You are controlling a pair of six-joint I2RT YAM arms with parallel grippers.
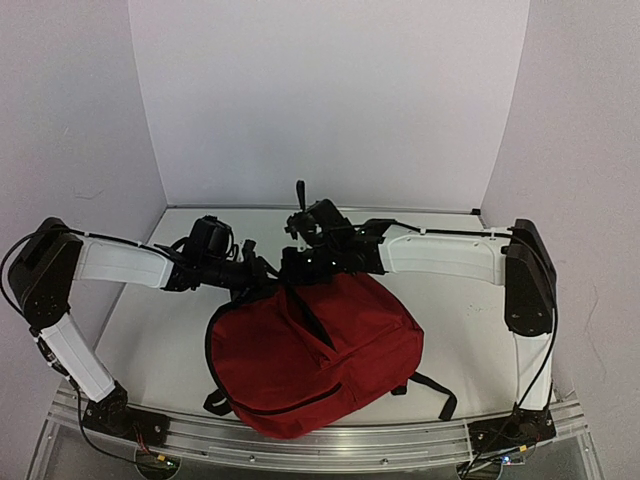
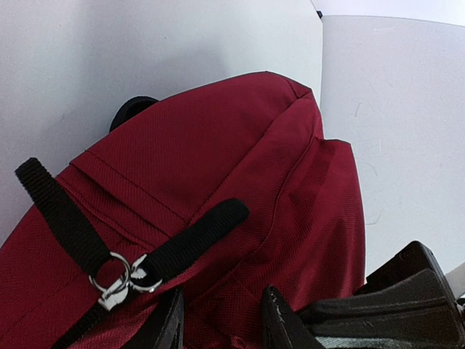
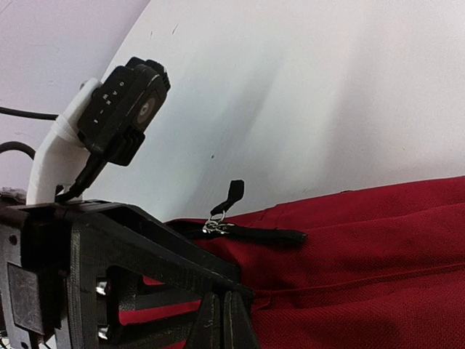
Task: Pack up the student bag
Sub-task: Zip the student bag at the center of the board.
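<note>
The student bag (image 1: 320,350) is a dark red backpack lying flat in the middle of the table, top end toward the back. Both grippers meet at that top end. My left gripper (image 1: 262,275) straddles a bunched fold of the bag's red fabric (image 2: 240,145), its fingers (image 2: 272,313) partly closed on the fold. Two black zipper pulls joined by metal rings (image 2: 120,276) lie just left of it. My right gripper (image 3: 225,302) is shut, fingers pressed together against the bag (image 3: 363,247), with nothing visible between them. A zipper pull (image 3: 232,195) sticks up just beyond it.
The white table (image 1: 450,300) is walled in by white panels at the back and both sides. A black bag strap (image 1: 435,390) trails toward the metal rail (image 1: 320,445) at the near edge. The left arm's wrist camera (image 3: 123,102) hangs close to my right gripper.
</note>
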